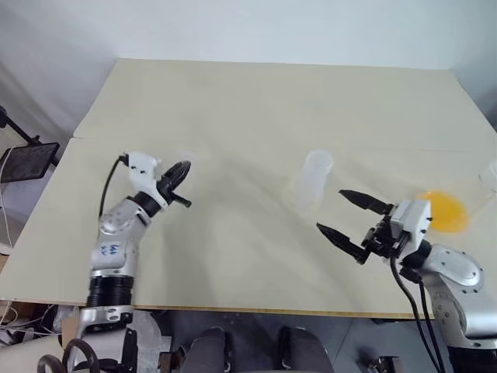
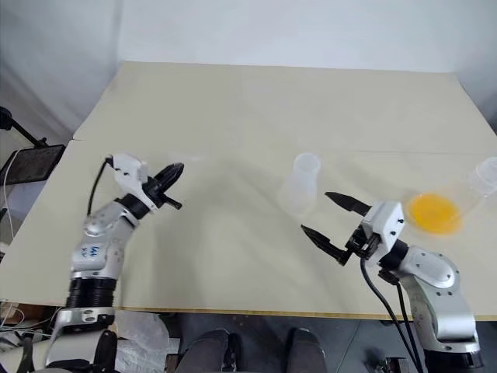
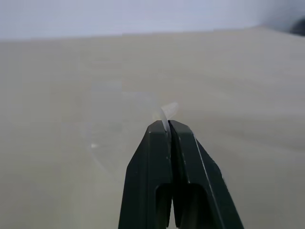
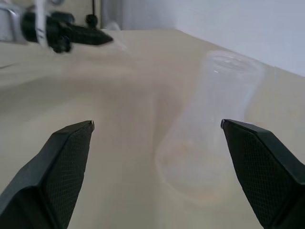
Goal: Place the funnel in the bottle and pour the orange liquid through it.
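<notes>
Table point(image 1: 256, 109): one bottle point(image 1: 309, 182), one funnel point(image 3: 166, 111)

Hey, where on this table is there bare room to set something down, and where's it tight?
The whole far half of the table, behind the bottle, is bare. So is the stretch between the left gripper, shut on the funnel, and the bottle. It is crowded on the right: the open right gripper sits beside the bottle, with the orange liquid just past it.

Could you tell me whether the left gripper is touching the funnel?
Touching. The left wrist view shows the left gripper shut, pinching the funnel's clear edge between its fingers.
</notes>
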